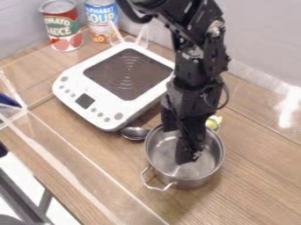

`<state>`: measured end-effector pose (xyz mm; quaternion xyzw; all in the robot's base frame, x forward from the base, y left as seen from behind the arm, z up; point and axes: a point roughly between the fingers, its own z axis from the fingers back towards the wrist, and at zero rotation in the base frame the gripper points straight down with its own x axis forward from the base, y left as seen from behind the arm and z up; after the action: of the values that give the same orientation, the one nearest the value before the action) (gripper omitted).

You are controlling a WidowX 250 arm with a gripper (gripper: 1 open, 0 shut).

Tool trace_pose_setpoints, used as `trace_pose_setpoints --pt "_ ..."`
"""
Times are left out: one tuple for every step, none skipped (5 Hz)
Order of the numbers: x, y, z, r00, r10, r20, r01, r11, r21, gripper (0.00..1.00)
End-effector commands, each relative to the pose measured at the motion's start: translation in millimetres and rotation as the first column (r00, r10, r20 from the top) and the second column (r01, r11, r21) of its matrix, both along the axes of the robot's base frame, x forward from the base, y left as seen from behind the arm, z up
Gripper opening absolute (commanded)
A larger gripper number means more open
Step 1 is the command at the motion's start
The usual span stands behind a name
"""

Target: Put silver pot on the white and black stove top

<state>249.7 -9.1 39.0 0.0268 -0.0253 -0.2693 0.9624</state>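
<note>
The silver pot (184, 163) stands on the wooden table, in front and to the right of the white and black stove top (115, 76). Its near loop handle points toward the camera. My gripper (187, 146) hangs straight down from the black arm and reaches into the pot, open, with its fingertips low inside near the back wall. The arm hides the pot's far rim. Nothing rests on the stove's black cooking surface.
A metal spoon (139, 134) lies between the stove and the pot, and a small green object shows behind the arm. Two food cans (60, 24) (104, 15) stand at the back left. A clear plastic barrier (24, 110) runs along the left front.
</note>
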Motion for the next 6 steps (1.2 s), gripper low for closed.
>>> trace_pose_setpoints --pt "3.6 6.3 14.5 0.998 0.019 0.055 -0.019 1.0 0.006 1.0" --pt "3.3 8.3 13.8 0.997 0.032 0.074 -0.032 0.999 0.004 1.0" --pt "2.6 9.5 12.2 0.996 0.044 0.084 -0.044 0.999 -0.004 1.0" --pt "1.8 10.1 10.4 0.994 0.054 0.09 -0.053 0.998 -0.014 0.0" --pt "1.3 9.0 10.1 0.993 0.061 0.102 -0.058 0.998 -0.031 0.0" --pt "1.6 8.1 9.8 0.992 0.062 0.113 -0.058 0.997 -0.042 0.0"
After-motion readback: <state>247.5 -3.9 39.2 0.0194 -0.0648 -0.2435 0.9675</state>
